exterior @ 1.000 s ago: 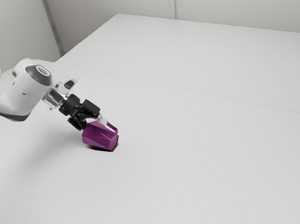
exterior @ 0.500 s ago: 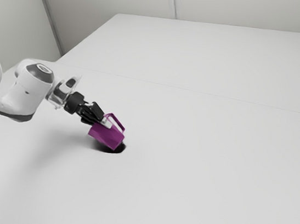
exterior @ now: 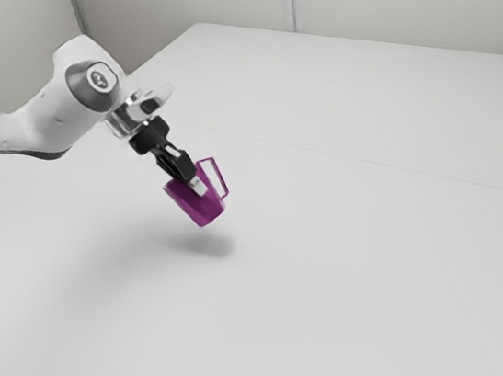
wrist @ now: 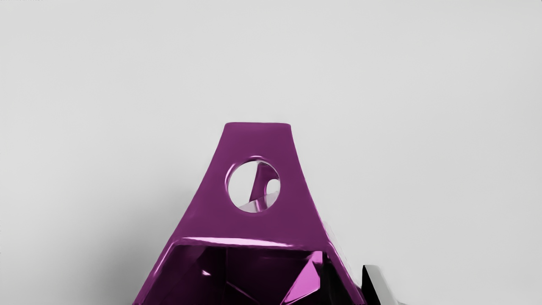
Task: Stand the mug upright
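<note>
In the exterior view my gripper (exterior: 195, 183) is shut on the purple faceted mug (exterior: 201, 207), which hangs above the table (exterior: 333, 273) with a shadow below it. The mug is tilted, base angled down toward the exterior view's right, handle (exterior: 219, 176) on its upper side. In the wrist view the mug (wrist: 203, 224) has its mouth facing the camera and its handle, with a round hole, rising beyond the rim. At the mug's side wall, my gripper (wrist: 356, 288) has a fingertip outside; a dark shape inside looks like the other.
A second pale surface (exterior: 357, 91) lies behind the table in the exterior view, with walls beyond it. A dark thin line crosses the table's near left corner.
The mug has risen off the table and tipped further from its lying pose, its base now lower. My gripper has closed on it, and the arm has moved up and toward the exterior view's right.
</note>
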